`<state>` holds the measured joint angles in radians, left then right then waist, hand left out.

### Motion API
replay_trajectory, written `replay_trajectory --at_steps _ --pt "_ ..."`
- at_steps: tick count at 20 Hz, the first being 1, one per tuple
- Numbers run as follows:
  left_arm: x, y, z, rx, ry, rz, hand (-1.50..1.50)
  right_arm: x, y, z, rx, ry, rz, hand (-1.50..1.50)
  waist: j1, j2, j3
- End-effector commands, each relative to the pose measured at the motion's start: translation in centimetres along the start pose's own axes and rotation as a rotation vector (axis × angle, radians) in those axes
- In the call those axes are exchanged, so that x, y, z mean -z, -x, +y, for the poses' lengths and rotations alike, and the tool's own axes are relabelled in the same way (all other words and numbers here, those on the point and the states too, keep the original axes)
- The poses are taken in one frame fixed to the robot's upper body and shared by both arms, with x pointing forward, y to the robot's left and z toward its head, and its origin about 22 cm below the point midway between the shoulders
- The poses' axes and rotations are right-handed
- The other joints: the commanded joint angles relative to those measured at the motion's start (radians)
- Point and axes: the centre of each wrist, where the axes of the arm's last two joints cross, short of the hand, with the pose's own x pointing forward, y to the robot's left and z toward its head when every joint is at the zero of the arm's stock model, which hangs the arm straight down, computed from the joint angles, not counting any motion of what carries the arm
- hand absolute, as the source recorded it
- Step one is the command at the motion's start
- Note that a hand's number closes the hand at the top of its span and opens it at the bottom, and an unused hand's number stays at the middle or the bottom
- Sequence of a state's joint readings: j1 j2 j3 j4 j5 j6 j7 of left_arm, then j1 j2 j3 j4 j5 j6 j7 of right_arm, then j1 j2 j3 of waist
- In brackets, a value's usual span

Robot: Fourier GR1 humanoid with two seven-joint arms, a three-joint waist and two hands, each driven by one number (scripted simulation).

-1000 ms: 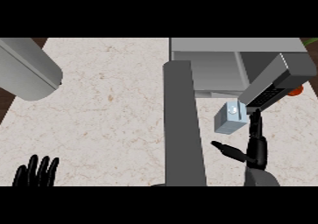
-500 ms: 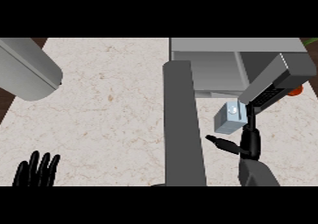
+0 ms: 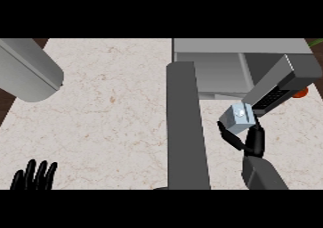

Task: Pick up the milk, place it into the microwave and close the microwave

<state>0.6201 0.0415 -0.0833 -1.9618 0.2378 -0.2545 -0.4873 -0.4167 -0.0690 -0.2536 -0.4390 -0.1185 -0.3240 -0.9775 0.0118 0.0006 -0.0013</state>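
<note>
Head view: right robot hand (image 3: 250, 141) curled round the milk (image 3: 237, 119), just in front of the open microwave (image 3: 213, 71); best lifted upright, then carried straight into the cavity.

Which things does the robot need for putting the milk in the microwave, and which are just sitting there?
For the job:
milk
microwave
open door
right hand, at the milk

Just lying about:
grey cylinder, top left
orange thing by the microwave
left hand, resting at the lower left
</note>
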Motion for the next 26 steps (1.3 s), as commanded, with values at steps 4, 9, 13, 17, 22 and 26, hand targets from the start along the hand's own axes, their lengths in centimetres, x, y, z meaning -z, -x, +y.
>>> replay_trajectory --at_steps 4,9,13,17,22,26 --pt "1.0 -0.5 -0.9 -0.025 0.018 0.002 -1.50 2.5 -1.0 2.0 -0.107 0.067 -0.060 1.50 0.013 0.007 0.003" --pt "-1.9 -1.5 -0.7 -0.008 0.011 0.021 -1.50 2.9 -0.4 -1.1 -0.070 0.108 -0.105 1.50 0.014 0.004 0.003" --pt "-0.5 -1.9 0.6 -0.018 0.007 0.005 -1.50 2.9 -1.3 2.4 0.032 0.047 -0.144 1.50 0.013 0.005 0.003" --pt "-0.4 -0.5 -0.5 -0.016 0.019 0.009 -1.50 1.8 -0.3 0.4 0.083 -0.066 -0.183 1.50 0.014 0.007 0.004" --pt "-0.2 -1.6 0.6 -0.017 0.015 0.000 -1.50 0.4 0.7 -1.5 0.087 -0.098 -0.201 1.50 0.000 0.001 0.002" --pt "-1.6 -0.2 0.1 -0.013 0.003 0.009 -1.50 -0.5 0.1 1.1 0.095 -0.113 -0.208 1.50 -0.010 -0.004 0.001"
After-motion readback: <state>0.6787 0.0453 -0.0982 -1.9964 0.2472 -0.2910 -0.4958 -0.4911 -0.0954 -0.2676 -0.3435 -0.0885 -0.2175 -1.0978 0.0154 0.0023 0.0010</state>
